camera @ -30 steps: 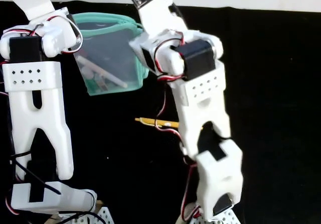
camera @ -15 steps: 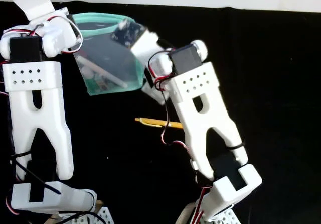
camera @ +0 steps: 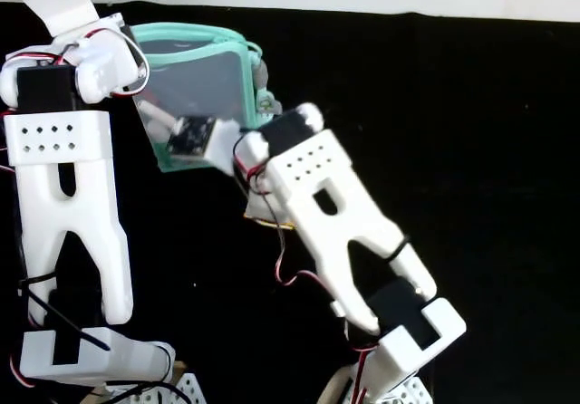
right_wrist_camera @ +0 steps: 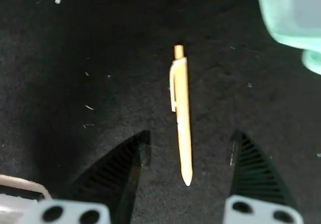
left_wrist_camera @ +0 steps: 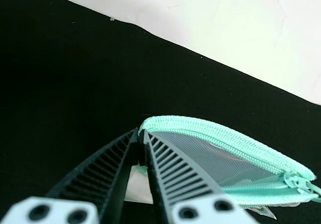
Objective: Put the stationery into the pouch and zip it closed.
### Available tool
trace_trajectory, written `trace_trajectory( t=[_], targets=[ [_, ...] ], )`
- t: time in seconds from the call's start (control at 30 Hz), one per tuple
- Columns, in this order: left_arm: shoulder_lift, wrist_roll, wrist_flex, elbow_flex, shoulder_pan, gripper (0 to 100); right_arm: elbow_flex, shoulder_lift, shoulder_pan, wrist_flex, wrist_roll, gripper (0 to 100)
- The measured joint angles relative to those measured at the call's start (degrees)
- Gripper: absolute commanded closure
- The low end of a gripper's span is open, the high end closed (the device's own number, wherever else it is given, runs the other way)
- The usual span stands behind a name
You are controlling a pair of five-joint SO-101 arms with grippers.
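Observation:
A mint-green pouch (camera: 201,96) with a clear mesh side is held up at the back left, with stationery showing inside it. My left gripper (left_wrist_camera: 141,136) is shut on the pouch's corner (left_wrist_camera: 150,123) by the zip (left_wrist_camera: 235,148). A yellow pen (right_wrist_camera: 181,113) lies flat on the black mat, and part of the pen (camera: 268,221) shows under the right arm in the high view. My right gripper (right_wrist_camera: 188,141) hangs open over the pen, one finger on each side of its tip end. The pouch's lower edge (right_wrist_camera: 291,18) lies just beyond it.
The black mat (camera: 471,150) covers the table to the right and front. A white wall (left_wrist_camera: 225,18) runs behind the mat's far edge. Both arm bases stand at the front edge (camera: 91,359).
The right arm has swung down and to the left, from raised beside the pouch to low over the pen. The left arm and the pouch have stayed put.

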Motion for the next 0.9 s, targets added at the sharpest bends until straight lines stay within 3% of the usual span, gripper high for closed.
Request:
trace_trajectory(
  t=[0.4, 0.73, 0.9],
  targets=[
    [0.0, 0.0, 0.0, 0.0, 0.0, 99, 6.51, 8.7, -1.67, -15.03, 1.93, 75.0],
    [0.0, 0.0, 0.0, 0.0, 0.0, 99, 6.51, 17.67, -2.81, -21.19, 2.11, 75.2],
    [0.0, 0.0, 0.0, 0.0, 0.0, 99, 6.33, 21.45, -2.81, -24.53, 2.11, 83.6]
  ],
)
